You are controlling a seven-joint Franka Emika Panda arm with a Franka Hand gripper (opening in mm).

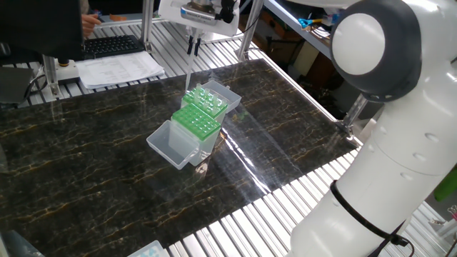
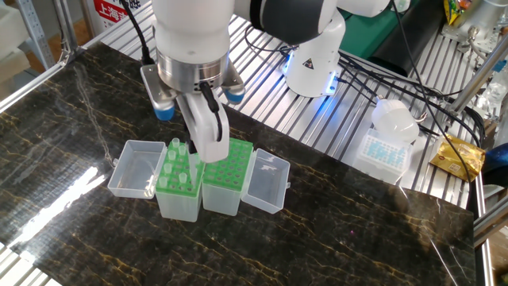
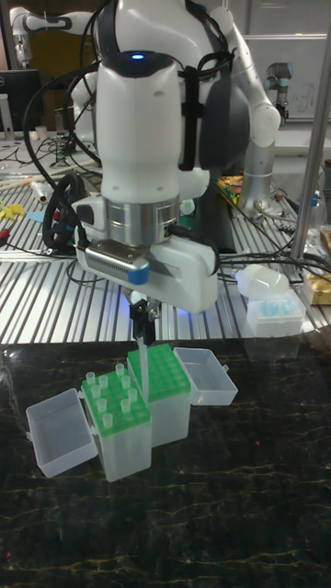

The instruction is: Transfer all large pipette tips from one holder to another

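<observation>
Large pipette tips [image 3: 118, 384], slim pale-green plastic cones with round collars, stand upright in the green plate with holes on top of the left clear plastic holder [image 3: 121, 443] on the dark marbled table [image 2: 341, 238]. We count roughly eight of them there in the tall view. Touching this holder on its right is a second clear holder with a green plate full of holes [image 3: 168, 386], and we cannot make out any tips sitting in it. Each holder has a clear lid lying open, one lid [image 3: 59, 430] on the far left and the other lid [image 3: 206, 375] on the right. Our gripper [image 3: 142, 329] hangs just above the two holders, and its dark fingers [image 3: 137, 323] are pinched closed on one more clear pipette tip [image 3: 144, 364]. That tip points straight down, with its thin end near the left edge of the right holder. Behind the table, a small white box of blue tips [image 3: 275, 317] sits on the metal slats.
</observation>
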